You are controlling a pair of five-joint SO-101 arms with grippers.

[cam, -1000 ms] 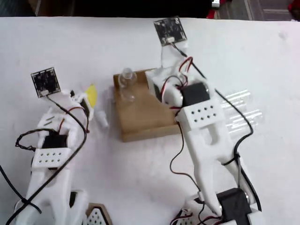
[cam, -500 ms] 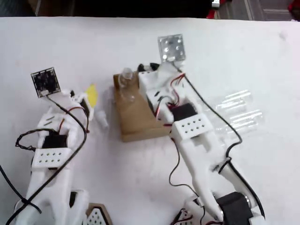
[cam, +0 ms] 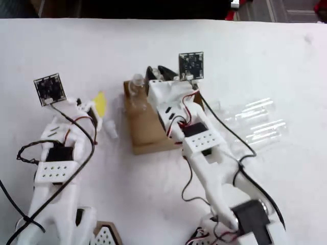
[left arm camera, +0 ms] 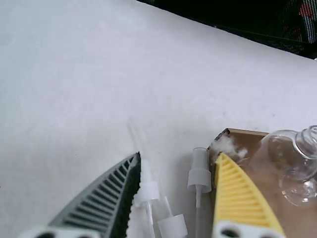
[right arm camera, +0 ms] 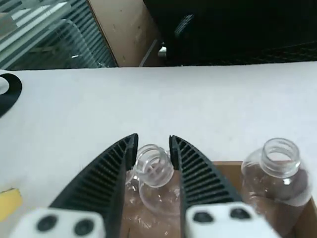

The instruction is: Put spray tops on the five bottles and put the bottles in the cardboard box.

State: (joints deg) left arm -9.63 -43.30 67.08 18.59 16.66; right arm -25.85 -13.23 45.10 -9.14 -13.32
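Observation:
My right gripper [right arm camera: 153, 145] [cam: 157, 74] hangs over the back of the cardboard box [cam: 148, 127], its black fingers open around the open neck of a clear bottle [right arm camera: 153, 171] standing upright in the box. A second uncapped bottle [right arm camera: 277, 171] stands beside it. In the high view a clear bottle [cam: 137, 88] stands at the box's back left corner. My left gripper [left arm camera: 176, 173] [cam: 97, 109] is low over the table left of the box, open, with three white spray tops [left arm camera: 199, 173] [cam: 111, 128] lying between its grey and yellow fingers.
Several clear bottles [cam: 255, 122] lie on the white table right of the box. The box's corner [left arm camera: 233, 139] and a bottle [left arm camera: 292, 158] sit just past my left gripper's yellow finger [left arm camera: 240, 198]. The table's far edge meets a dark background.
My right arm has swung left and toward the front over the box, its gripper now near the box's back left part. The left arm and spray tops have not moved.

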